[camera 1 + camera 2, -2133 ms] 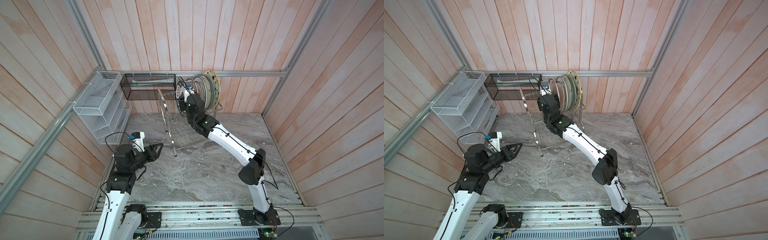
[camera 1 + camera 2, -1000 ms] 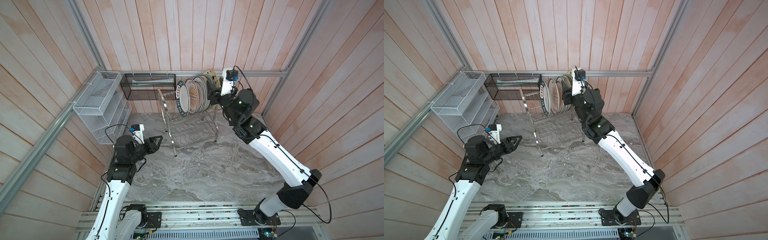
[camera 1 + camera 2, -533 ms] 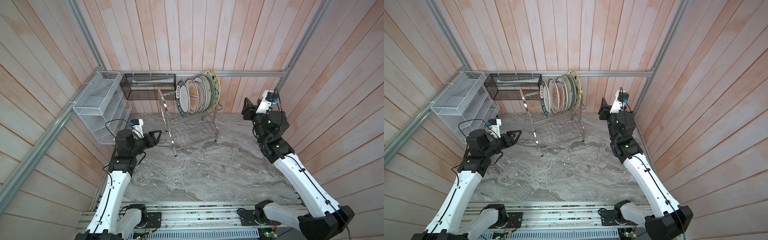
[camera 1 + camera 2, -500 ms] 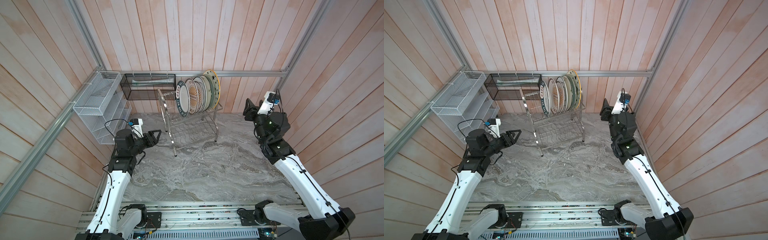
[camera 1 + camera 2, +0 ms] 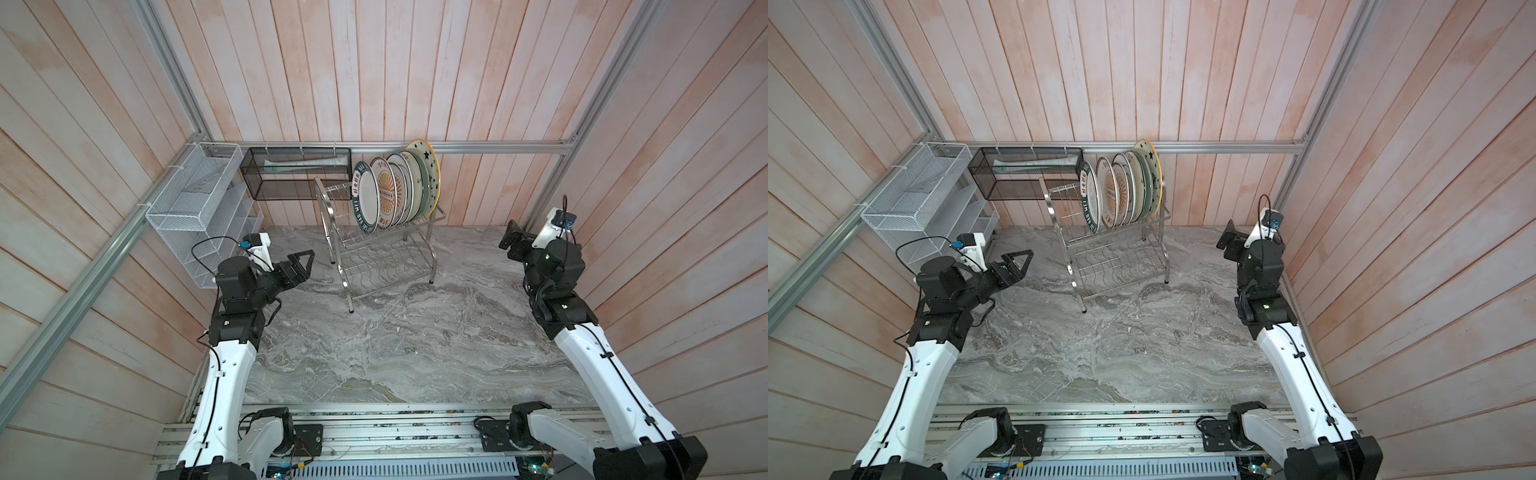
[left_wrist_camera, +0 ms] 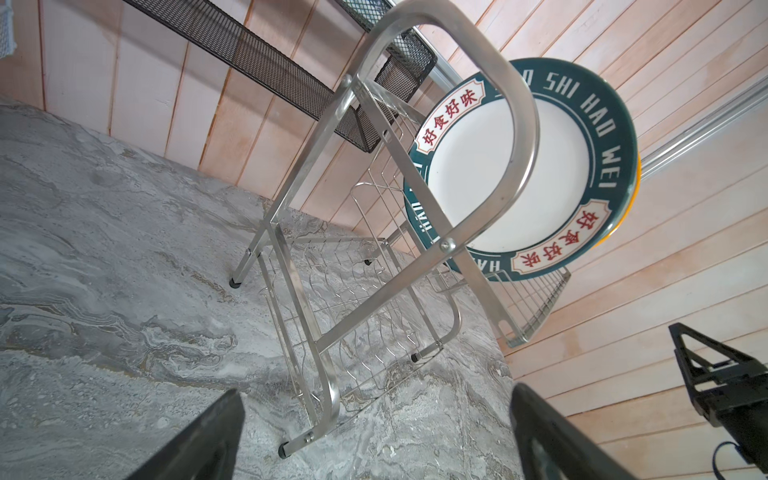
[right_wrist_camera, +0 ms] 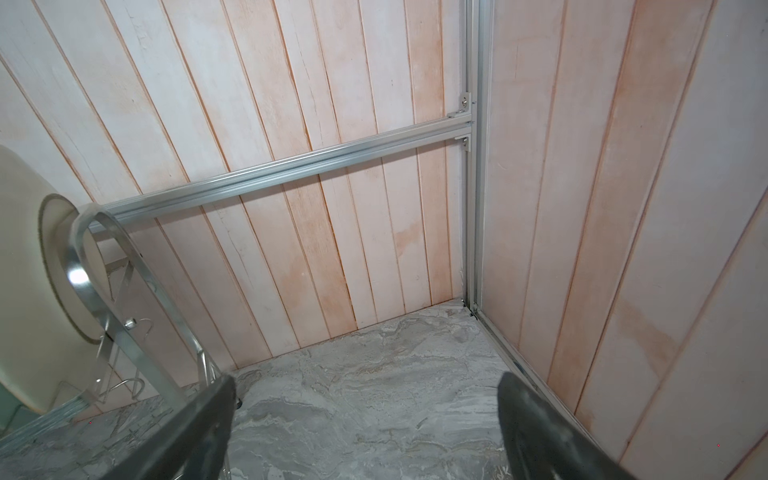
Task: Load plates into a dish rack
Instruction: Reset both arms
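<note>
Standing on edge in the top tier of the shiny two-tier steel wire dish rack [image 5: 386, 257], the round ceramic plates [image 5: 392, 193] with stars, sunbursts and Chinese lettering are leaning close together toward its right end. The left jaws and the right jaws are gaping wide and empty, well apart from the rack, above the grey marbled counter [image 5: 395, 340]. The packed plates are likely risking a knock or chip if an arm is sweeping in and nudging the light rack.

Teal-rimmed plate [image 6: 561, 166], red lettering; grey marbled tabletop [image 6: 104, 249].
</note>
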